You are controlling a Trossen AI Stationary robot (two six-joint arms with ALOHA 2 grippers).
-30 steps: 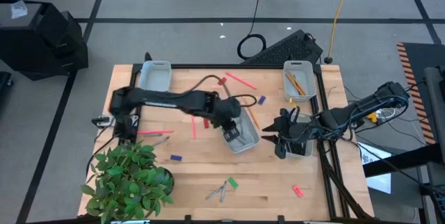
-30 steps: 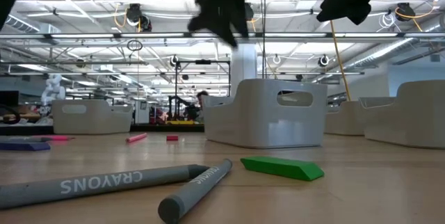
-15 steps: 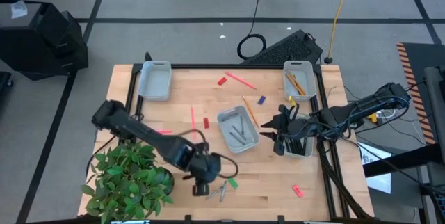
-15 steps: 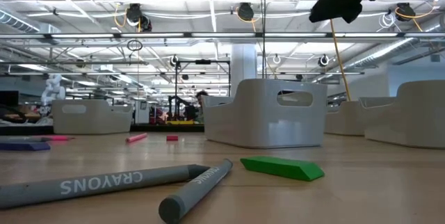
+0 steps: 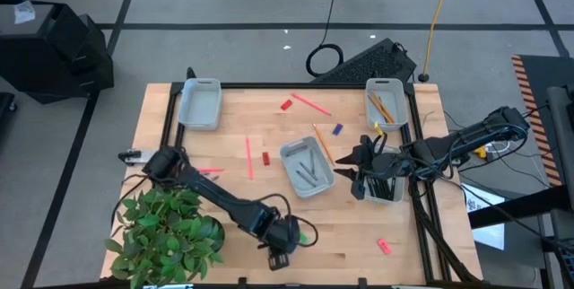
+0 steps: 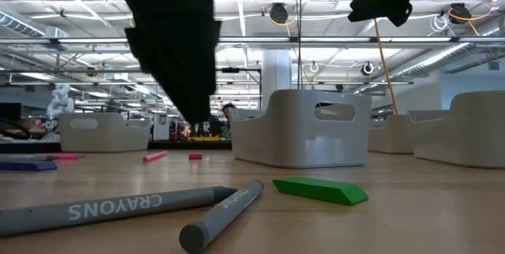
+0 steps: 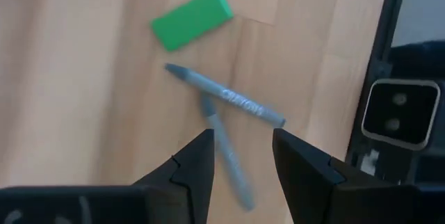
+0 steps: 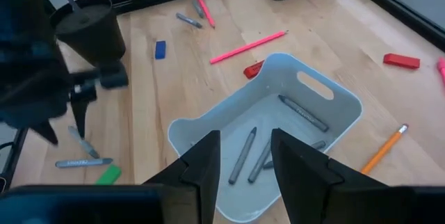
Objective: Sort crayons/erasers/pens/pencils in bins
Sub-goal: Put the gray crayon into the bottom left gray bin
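Left gripper (image 7: 240,158), jaws open, poised above two short grey crayons (image 7: 226,99) for pickup; right gripper (image 8: 240,158) open, waiting over the crayon bin (image 8: 208,123)

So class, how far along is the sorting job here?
Partly done. The middle bin already holds grey crayons and the far-right bin holds pencils. The open left hand is empty, poised over two loose crayons beside the green eraser. Erasers and a pink pencil still lie loose.
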